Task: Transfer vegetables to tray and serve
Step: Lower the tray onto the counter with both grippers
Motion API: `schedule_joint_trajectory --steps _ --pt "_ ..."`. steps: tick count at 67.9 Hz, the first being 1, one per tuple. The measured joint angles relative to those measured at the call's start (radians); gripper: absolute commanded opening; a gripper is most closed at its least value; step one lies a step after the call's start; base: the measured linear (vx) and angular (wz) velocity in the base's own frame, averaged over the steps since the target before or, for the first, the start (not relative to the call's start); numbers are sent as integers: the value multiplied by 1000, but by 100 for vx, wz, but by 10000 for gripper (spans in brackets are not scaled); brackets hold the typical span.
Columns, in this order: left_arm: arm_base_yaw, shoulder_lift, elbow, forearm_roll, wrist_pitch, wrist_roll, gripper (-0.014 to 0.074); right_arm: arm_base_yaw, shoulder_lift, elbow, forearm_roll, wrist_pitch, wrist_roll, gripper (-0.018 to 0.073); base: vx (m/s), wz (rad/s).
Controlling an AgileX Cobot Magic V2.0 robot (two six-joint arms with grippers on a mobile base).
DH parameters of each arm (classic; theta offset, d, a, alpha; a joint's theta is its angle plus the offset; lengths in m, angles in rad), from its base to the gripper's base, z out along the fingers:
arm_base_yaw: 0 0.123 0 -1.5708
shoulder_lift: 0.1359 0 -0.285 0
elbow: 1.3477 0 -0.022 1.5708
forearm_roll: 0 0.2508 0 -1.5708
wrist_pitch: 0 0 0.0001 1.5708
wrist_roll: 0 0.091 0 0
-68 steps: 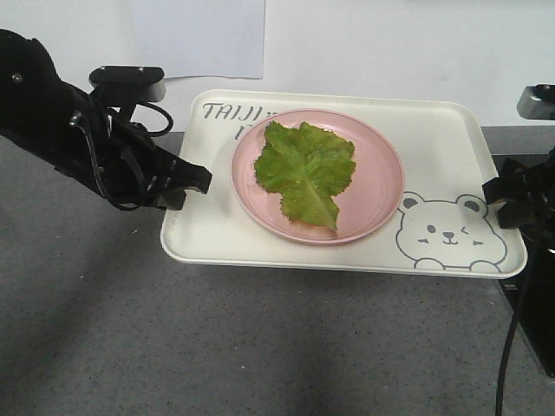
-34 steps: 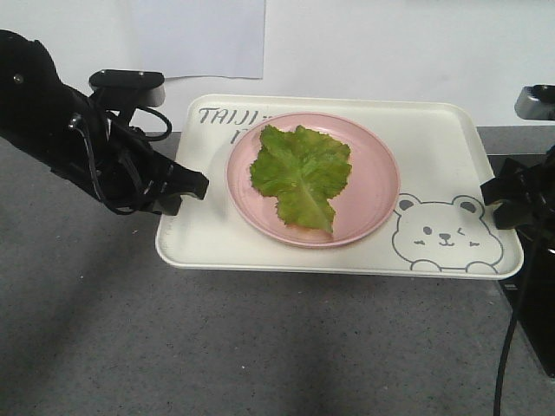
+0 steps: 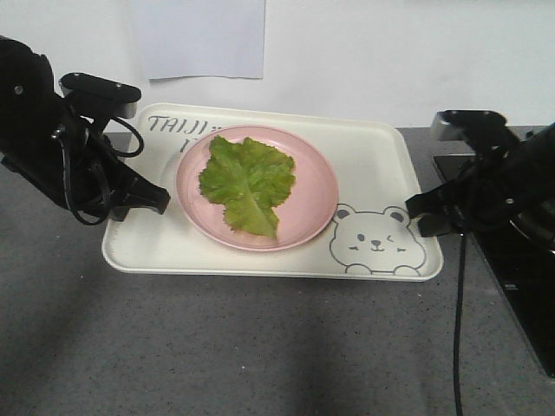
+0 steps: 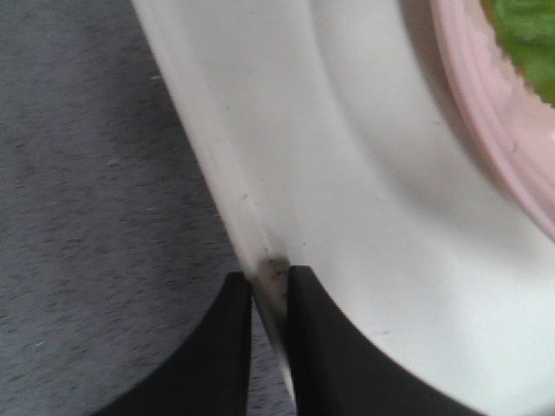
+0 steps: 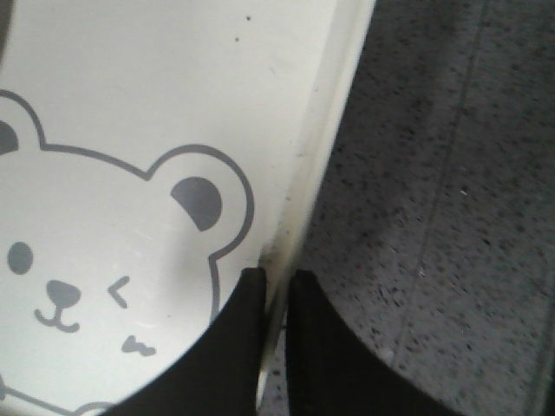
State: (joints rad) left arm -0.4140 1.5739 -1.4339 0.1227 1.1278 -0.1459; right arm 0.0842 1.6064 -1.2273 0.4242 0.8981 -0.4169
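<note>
Grey speckled surface (image 3: 260, 347), white wall behind. Tray (image 3: 381, 165): lettering partly hidden by pink plate (image 3: 316, 186). Left gripper (image 4: 270, 290) pinches one tray rim, right gripper (image 5: 276, 286) pinches the opposite rim; both arms reach inward. Lettuce leaf (image 3: 247, 180) lies on the plate, between the grippers.

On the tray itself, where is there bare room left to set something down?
The tray is bare along its back right corner, between the pink plate and the right gripper. The plate with the lettuce crowds the middle left, up to the left gripper.
</note>
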Motion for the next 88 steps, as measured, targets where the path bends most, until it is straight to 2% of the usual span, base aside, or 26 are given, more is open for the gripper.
schedule_joint_trajectory --steps 9,21,27,28,31,49,69,80,88 --pt "0 6 38 60 6 -27 -6 40 59 0 8 -32 0 -6 0 0" --pt "0 32 153 74 -53 -67 -6 52 116 1 8 -42 -5 -5 0 0" --pt "0 41 226 63 -114 -75 -6 52 132 1 -2 -42 -11 -2 0 0" --pt "0 41 334 31 -222 -84 -6 54 138 1 -31 -38 -13 11 0 0" --pt "0 41 354 29 -241 -85 -6 55 138 1 -32 -38 -15 19 0 0" --pt "0 41 378 27 -276 -88 -6 55 138 1 -46 10 -16 85 0 0" --pt "0 41 378 51 -284 -77 6 60 138 1 -51 74 -30 246 0 0" --pt "-1 41 378 52 -286 -74 47 67 138 1 -44 93 -20 345 0 0" --pt "-2 41 378 52 -292 -74 97 67 138 1 -34 94 -14 372 0 0"
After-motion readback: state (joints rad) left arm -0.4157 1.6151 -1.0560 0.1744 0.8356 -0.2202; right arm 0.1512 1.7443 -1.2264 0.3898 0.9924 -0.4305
